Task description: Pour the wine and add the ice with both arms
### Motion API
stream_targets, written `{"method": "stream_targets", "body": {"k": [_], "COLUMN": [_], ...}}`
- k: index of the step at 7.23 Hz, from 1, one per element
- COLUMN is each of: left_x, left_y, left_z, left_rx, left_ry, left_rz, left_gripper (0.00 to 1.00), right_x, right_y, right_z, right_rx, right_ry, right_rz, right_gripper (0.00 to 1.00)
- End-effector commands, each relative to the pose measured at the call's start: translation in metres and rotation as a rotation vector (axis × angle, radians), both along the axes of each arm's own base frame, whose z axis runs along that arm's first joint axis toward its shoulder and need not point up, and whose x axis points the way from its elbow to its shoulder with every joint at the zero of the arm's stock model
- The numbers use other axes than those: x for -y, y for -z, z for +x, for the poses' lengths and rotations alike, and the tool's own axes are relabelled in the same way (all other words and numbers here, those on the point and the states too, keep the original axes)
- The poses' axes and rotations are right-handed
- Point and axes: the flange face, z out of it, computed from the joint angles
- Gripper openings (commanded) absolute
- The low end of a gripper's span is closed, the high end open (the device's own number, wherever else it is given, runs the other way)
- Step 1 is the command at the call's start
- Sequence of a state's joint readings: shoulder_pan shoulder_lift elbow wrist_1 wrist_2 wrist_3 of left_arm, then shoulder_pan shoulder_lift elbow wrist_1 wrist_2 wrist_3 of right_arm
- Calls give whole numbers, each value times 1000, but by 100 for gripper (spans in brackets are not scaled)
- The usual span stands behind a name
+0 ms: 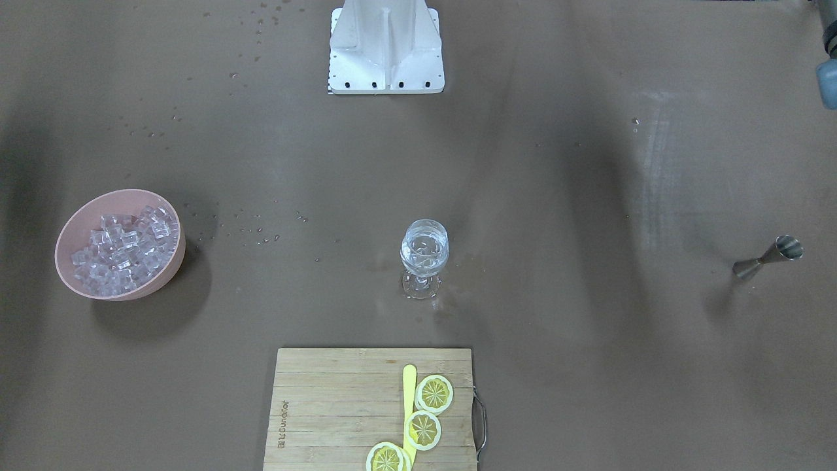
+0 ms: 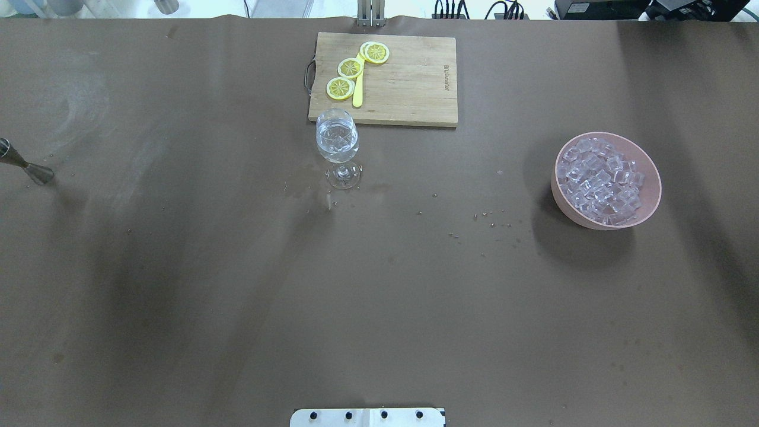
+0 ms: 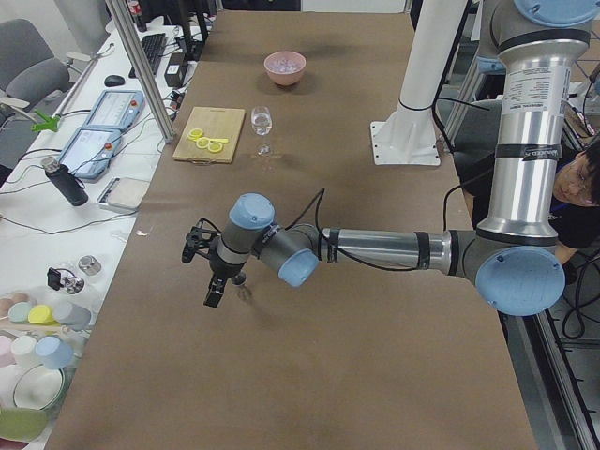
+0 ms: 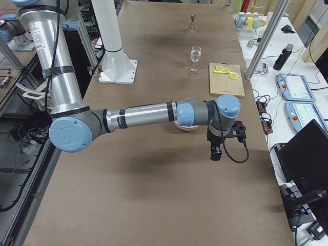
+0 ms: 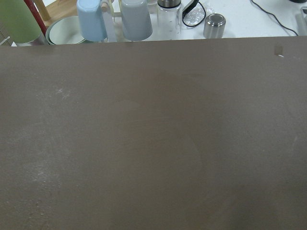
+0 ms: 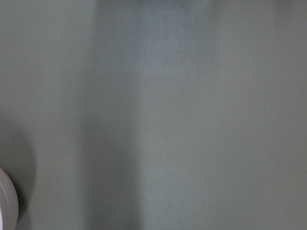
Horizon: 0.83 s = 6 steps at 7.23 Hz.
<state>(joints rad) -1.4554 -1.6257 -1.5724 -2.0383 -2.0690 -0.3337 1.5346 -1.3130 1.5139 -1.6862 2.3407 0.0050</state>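
Observation:
The ice (image 1: 124,247) lies heaped in a pink bowl (image 1: 167,265) at the table's right end from the robot's side; it also shows in the overhead view (image 2: 605,178). A stemmed wine glass (image 1: 425,252) stands mid-table with clear contents that look like ice cubes. My left gripper (image 3: 214,291) hangs over bare table at the left end, near a steel jigger (image 1: 768,257). My right gripper (image 4: 216,152) hangs beside the bowl. Both show only in side views, and both are open. No wine bottle is in view.
A wooden cutting board (image 1: 327,405) with lemon slices (image 1: 434,394) and a yellow knife lies at the far edge behind the glass. The white base block (image 1: 386,46) stands at the robot's side. Cups and jars (image 5: 134,19) stand past the far table edge, towards the left.

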Motion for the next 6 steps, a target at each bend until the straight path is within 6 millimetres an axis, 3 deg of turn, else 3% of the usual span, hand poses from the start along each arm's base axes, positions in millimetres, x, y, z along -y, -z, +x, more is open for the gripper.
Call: {"method": "stream_targets", "body": {"k": [1, 3, 6], "left_x": [-1, -11, -15], "left_y": [10, 4, 1], "left_z": [-38, -30, -25], "left_rx": [32, -86, -143], "left_ry": [-141, -241, -255], "left_rz": [-68, -91, -104], "left_gripper": [96, 96, 96], "right_x": [9, 8, 6], "right_y": [14, 11, 11], "right_z": [1, 1, 1], "right_rx": [-6, -11, -8], "right_ry": [-2, -5, -3], "right_rz": [-11, -18, -15], "right_gripper": [100, 100, 100]}}
